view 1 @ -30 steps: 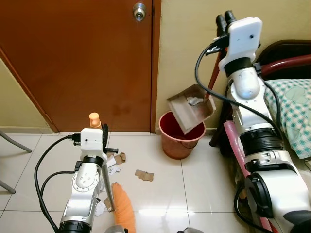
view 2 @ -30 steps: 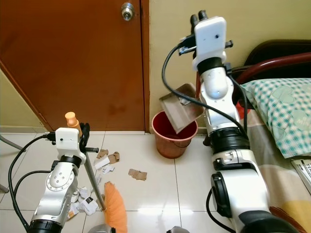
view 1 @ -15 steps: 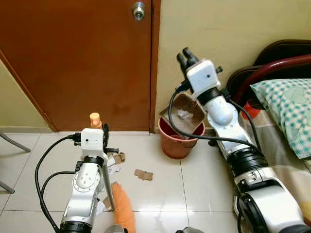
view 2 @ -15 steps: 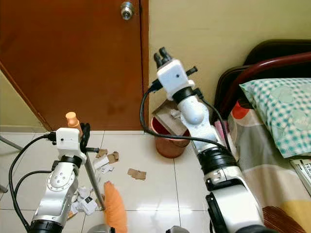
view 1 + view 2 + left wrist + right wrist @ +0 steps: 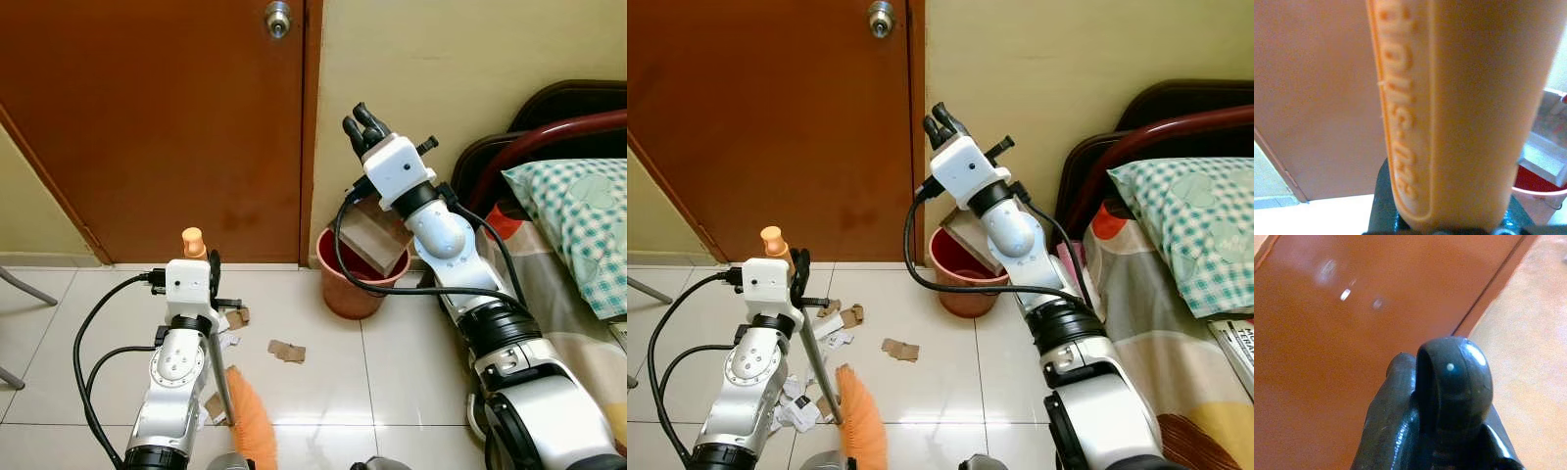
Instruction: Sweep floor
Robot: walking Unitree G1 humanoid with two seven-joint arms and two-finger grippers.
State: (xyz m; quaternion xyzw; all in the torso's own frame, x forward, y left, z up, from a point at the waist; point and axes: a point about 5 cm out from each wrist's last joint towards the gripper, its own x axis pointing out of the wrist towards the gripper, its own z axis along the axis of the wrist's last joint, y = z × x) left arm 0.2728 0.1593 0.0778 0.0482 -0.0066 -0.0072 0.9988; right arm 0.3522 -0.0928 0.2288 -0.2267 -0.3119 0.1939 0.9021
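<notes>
My left gripper point(image 5: 206, 266) is shut on the broom's orange-capped handle point(image 5: 1449, 112). The metal shaft point(image 5: 221, 380) runs down to the orange bristles point(image 5: 251, 423) resting on the tiles. My right gripper point(image 5: 363, 124) is raised near the wall, shut on the dustpan's handle. The brown dustpan point(image 5: 373, 235) hangs below it, tipped steeply with its mouth down into the red bucket point(image 5: 359, 291). Cardboard scraps point(image 5: 287, 350) and white paper bits point(image 5: 228, 320) lie on the floor by the broom.
A brown door point(image 5: 157, 127) with a knob point(image 5: 278, 17) stands straight ahead, with a yellow wall to its right. A bed with a dark frame point(image 5: 549, 127) and a checked pillow point(image 5: 578, 220) is at the right. A chair leg point(image 5: 24, 286) shows at the far left.
My right arm has swung down and left, carrying the dustpan from above the bucket into its mouth and tipping it steeply. The paper in the pan is gone from sight. The broom stayed put.
</notes>
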